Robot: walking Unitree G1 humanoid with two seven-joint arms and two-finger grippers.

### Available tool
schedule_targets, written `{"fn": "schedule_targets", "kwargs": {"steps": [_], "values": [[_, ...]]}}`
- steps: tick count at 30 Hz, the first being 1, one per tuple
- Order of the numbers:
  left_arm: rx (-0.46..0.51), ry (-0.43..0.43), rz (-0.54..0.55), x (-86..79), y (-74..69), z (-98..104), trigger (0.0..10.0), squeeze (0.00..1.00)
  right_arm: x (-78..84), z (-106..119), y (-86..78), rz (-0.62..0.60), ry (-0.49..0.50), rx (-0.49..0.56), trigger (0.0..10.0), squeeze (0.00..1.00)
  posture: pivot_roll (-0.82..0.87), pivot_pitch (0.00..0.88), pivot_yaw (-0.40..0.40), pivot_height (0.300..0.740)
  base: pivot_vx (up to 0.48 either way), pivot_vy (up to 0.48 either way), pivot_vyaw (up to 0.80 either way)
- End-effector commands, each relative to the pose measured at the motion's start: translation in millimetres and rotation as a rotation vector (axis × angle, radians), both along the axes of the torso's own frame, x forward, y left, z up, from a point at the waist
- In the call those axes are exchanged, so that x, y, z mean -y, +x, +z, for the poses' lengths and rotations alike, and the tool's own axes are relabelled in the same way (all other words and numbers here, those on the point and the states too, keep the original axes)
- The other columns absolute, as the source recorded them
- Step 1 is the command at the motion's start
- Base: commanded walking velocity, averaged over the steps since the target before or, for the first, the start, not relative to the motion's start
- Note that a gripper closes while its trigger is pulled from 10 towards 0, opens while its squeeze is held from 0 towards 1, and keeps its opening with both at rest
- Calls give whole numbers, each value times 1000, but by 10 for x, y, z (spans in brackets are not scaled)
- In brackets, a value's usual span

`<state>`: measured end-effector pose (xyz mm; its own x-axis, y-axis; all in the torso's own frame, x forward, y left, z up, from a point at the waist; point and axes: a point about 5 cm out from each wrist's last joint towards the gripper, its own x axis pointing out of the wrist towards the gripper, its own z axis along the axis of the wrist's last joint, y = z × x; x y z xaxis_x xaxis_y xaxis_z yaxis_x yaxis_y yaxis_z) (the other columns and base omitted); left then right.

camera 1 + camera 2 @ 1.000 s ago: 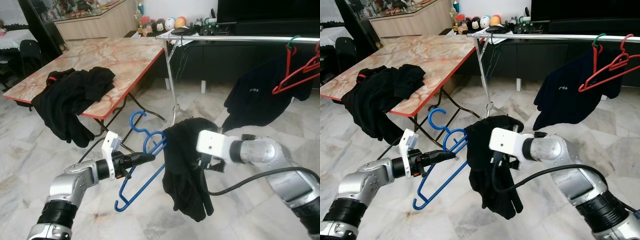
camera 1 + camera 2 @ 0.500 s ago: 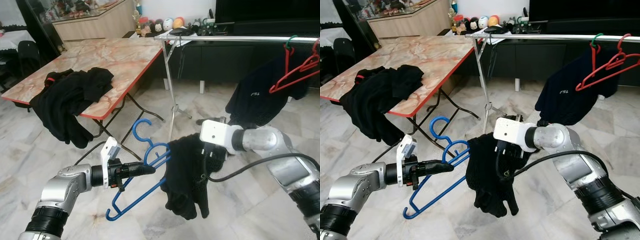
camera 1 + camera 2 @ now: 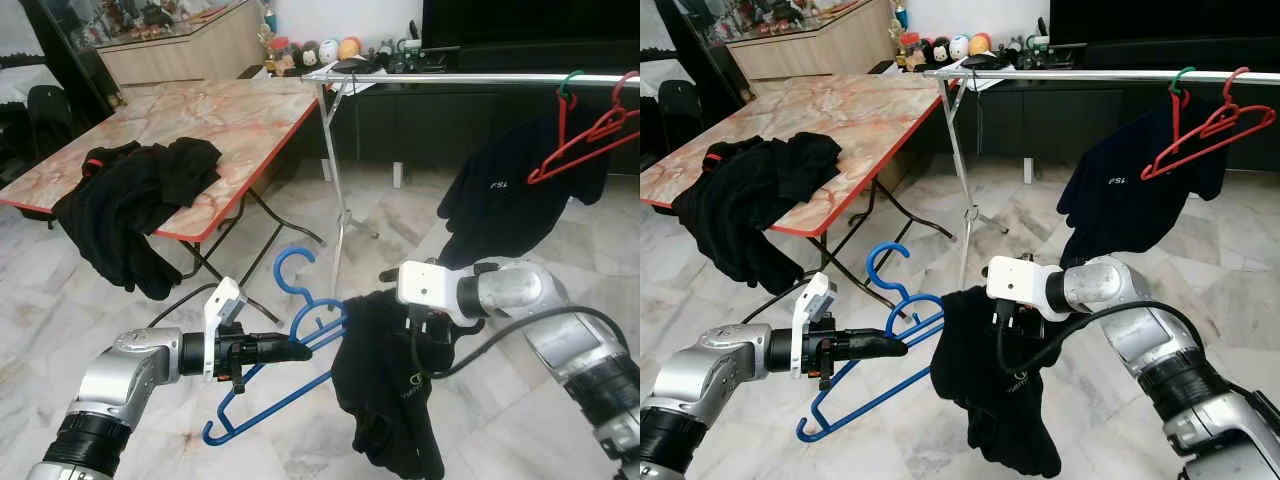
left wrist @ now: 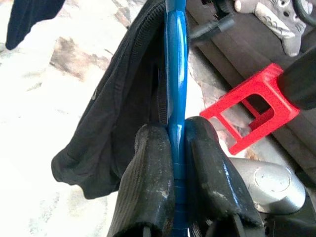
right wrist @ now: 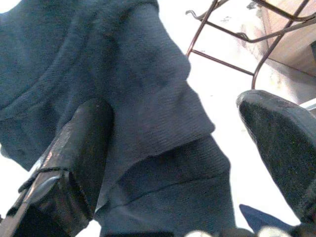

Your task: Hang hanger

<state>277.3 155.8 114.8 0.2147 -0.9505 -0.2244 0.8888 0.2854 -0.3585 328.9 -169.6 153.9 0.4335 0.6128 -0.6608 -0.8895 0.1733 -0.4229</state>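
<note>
Hanging lower than half a second ago, the black garment [image 3: 385, 385] drapes over one end of the blue hanger [image 3: 290, 340], above the marble floor [image 3: 300, 440] between the folding table [image 3: 230, 120] and the clothes rail [image 3: 470, 77]. The left gripper [image 4: 173, 148] pinches the hanger's bar between pressed fingers [image 4: 148, 173]. The right gripper [image 5: 182, 148] is spread wide against the garment. Black clothes [image 3: 130, 200] lie heaped at the table's near corner.

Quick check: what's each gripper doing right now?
Left gripper: shut on the blue hanger.
Right gripper: open, fingers spread beside the black garment draped on the hanger.
</note>
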Motion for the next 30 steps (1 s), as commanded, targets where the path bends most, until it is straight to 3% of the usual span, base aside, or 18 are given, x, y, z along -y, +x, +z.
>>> {"fn": "schedule_targets", "kwargs": {"steps": [1,11,12,13,30], "values": [[82,6,-36,-30,6,138,10000,0,-80,43,24,40,0,14,10000,0,-164,0,214,740,0,0,0],[146,36,-78,-20,-11,160,10000,0,-134,-25,43,69,72,-78,9804,0,-164,0,206,740,0,0,0],[153,37,-81,-15,-10,164,10000,0,-140,-33,47,71,74,-83,4510,0,-165,0,205,740,0,0,0],[156,37,-83,-13,-10,166,10000,0,-145,-35,53,69,80,-86,314,0,-165,0,205,740,0,0,0],[184,29,-90,-9,0,186,10000,0,-175,-73,41,98,128,-154,0,0,-163,0,205,740,0,0,0]]}}
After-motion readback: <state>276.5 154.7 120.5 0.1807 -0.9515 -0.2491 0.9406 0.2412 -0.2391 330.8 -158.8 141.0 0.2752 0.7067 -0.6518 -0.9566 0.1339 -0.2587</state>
